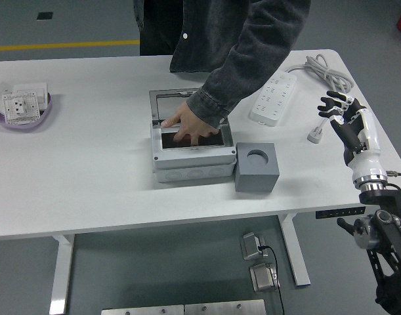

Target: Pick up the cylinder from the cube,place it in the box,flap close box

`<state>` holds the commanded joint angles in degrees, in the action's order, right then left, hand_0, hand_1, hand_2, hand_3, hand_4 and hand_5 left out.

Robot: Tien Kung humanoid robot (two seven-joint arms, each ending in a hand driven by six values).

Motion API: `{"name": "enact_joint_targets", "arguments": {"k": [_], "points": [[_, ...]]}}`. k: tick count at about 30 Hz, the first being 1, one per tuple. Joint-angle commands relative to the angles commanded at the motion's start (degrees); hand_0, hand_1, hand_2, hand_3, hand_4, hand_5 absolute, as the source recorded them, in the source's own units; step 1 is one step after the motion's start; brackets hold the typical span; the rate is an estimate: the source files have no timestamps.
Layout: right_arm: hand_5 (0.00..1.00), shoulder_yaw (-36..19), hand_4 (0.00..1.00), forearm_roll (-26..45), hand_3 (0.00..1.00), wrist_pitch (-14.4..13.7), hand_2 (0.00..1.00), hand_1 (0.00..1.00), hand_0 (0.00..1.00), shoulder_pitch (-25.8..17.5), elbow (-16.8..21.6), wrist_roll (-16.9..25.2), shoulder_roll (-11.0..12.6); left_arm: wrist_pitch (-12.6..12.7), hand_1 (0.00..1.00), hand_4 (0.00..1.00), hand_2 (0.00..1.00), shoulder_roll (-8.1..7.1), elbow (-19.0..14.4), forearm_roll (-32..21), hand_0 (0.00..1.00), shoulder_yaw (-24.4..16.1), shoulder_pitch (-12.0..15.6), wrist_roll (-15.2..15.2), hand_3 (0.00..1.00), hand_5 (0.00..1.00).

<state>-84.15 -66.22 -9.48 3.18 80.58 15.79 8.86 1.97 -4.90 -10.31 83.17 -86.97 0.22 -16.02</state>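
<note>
single head view, high, angled down over white table

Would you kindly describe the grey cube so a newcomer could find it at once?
Start at the white table and find the light grey box near its middle, where a person's hand reaches in. The cube sits against that box's right side: darker grey, with a round empty hole in its top.
</note>
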Motion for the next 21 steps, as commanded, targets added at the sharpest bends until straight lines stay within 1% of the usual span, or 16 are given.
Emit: {"name": "enact_joint_targets", "arguments": {"k": [7, 13, 21], "points": [[0.378, 0.09, 0.656, 0.85, 0.648, -0.04, 0.642, 0.590, 0.636, 0.30, 0.25, 0.27, 0.16, 0.09, 0.685, 0.735, 0.686, -0.02, 0.00, -0.14, 0.694, 0.12, 0.48, 0.20, 0.809, 0.367], [0.378, 0.00, 0.656, 1.09, 0.649, -0.07, 0.642, 0.590, 0.636, 0.87, 0.50, 0.42, 0.14, 0.11, 0.685, 0.735, 0.686, 0.36, 0.00, -0.07, 0.693, 0.08, 1.10, 0.07, 0.809, 0.366], [0.374, -0.63, 0.652, 2.06, 0.649, -0.02, 0.642, 0.588, 0.636, 0.43, 0.58, 0.70, 0.48, 0.07, 0.685, 0.735, 0.686, 0.33, 0.00, 0.00, 0.693, 0.17, 0.76, 0.25, 0.809, 0.366]]}}
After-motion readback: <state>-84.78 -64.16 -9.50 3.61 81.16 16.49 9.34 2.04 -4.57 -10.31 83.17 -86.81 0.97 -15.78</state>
